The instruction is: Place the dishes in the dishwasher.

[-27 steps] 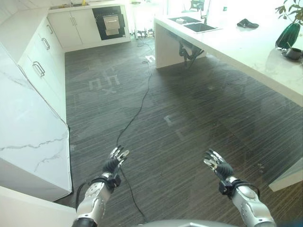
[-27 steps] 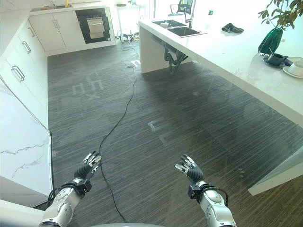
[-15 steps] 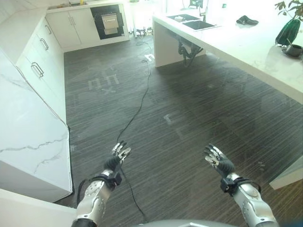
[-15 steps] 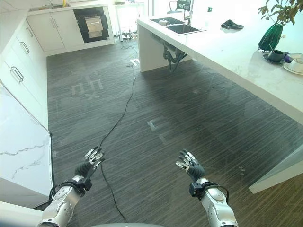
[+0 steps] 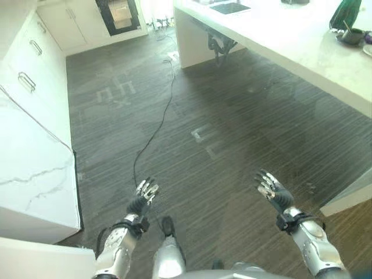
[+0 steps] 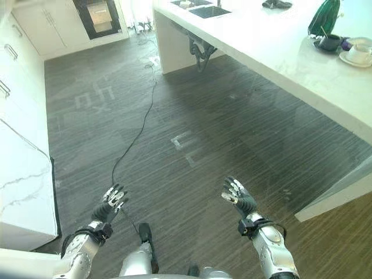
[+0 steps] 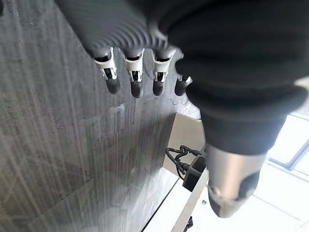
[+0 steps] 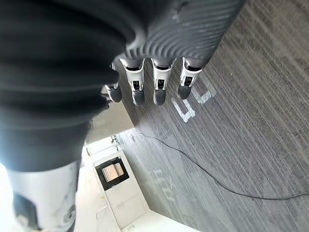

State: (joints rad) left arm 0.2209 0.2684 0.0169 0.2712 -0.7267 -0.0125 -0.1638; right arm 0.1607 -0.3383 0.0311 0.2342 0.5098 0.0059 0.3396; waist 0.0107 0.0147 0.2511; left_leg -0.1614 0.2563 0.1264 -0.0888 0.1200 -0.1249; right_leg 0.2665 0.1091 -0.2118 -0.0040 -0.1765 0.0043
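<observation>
Dark floor under both spread hands, left hand (image 5: 143, 196), right hand (image 5: 272, 190); dishes (image 6: 356, 53) far on counter (image 6: 279, 46).

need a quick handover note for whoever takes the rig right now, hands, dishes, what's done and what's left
Left hand: open, empty, held over the dark wood floor.
Right hand: open, empty, also held over the floor.
Dishes: a dark cup and a white cup on a saucer sit at the far right of the white counter, beside a green vase.
Dishwasher: the dark unit in the far cabinets; its door state is unclear.
Done: nothing loaded.
Left: reach the counter, pick up the dishes, carry them to the dishwasher.
</observation>
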